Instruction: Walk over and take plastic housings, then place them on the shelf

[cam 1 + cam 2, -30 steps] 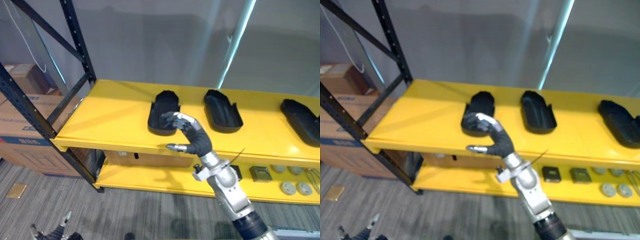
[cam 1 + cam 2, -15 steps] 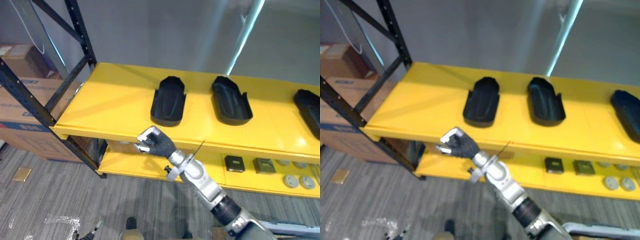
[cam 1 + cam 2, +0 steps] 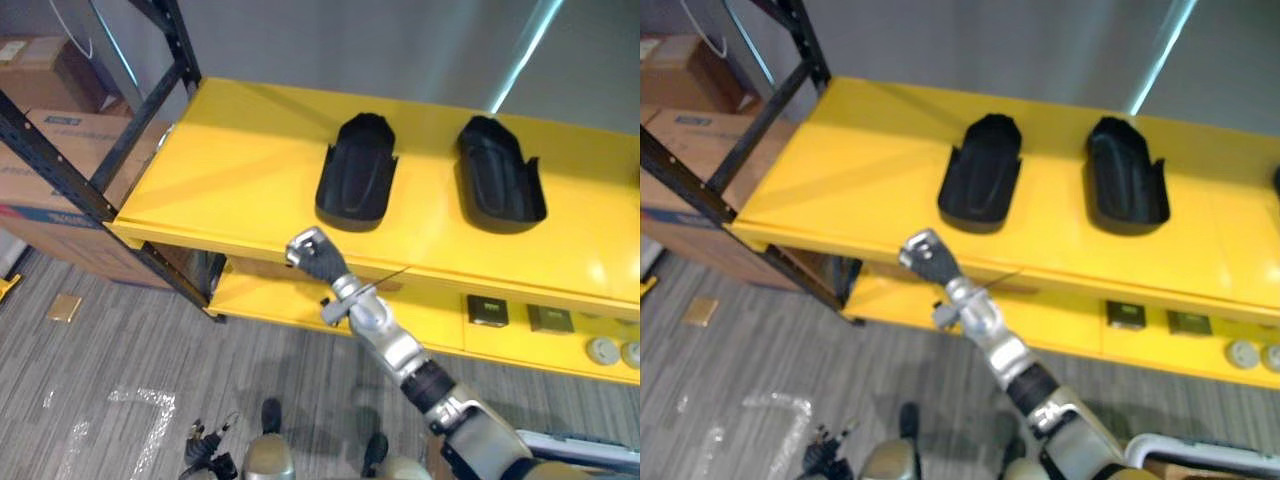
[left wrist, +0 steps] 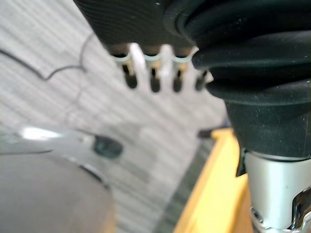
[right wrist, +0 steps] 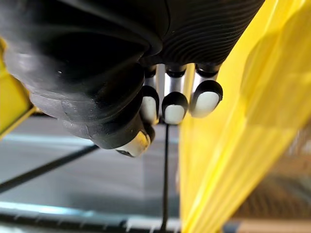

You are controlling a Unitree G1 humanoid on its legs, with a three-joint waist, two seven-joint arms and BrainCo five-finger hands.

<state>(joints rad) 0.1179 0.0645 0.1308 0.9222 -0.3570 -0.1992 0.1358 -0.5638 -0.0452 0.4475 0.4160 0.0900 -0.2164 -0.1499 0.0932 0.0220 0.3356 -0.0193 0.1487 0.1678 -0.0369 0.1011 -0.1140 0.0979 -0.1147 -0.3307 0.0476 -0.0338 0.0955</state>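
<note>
Left eye view: housing (image 3: 358, 185) and second housing (image 3: 500, 185) lying side by side, apart, on top shelf (image 3: 230, 190); right hand (image 3: 312, 255) at shelf lip, in front of housing, not touching it. Right eye view: same layout, with small parts (image 3: 1127, 315) on lower shelf (image 3: 890, 297). Left wrist view: left hand (image 4: 146, 29) hanging over floor (image 4: 58, 107), fingers relaxed, empty. Right wrist view: fingers (image 5: 175, 104) curled into a fist beside yellow lip, gripping nothing. Probably between placements: best to move fist forward over lip to front end of housing and push it in.
</note>
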